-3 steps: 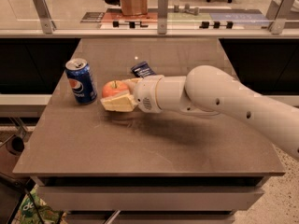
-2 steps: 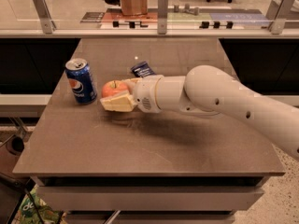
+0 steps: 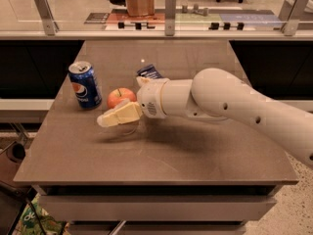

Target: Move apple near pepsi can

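The apple (image 3: 121,97) sits on the table (image 3: 161,160) left of centre, and I work back toward it from the front edge. Nearest me is bare grey tabletop. Over it the white arm (image 3: 230,104) reaches in from the right, ending in the gripper (image 3: 117,117), which hangs low just in front of the apple with its cream tip pointing left. The jaws are wide open and do not have hold of anything. The apple stands upright right behind the gripper, stem up. The pepsi can (image 3: 84,84) stands just to its left, close but with a small gap between them. Behind the wrist a dark blue packet (image 3: 149,72) peeks out. Beyond the table's far edge runs a glass-fronted counter with a brown box (image 3: 139,0) on it.
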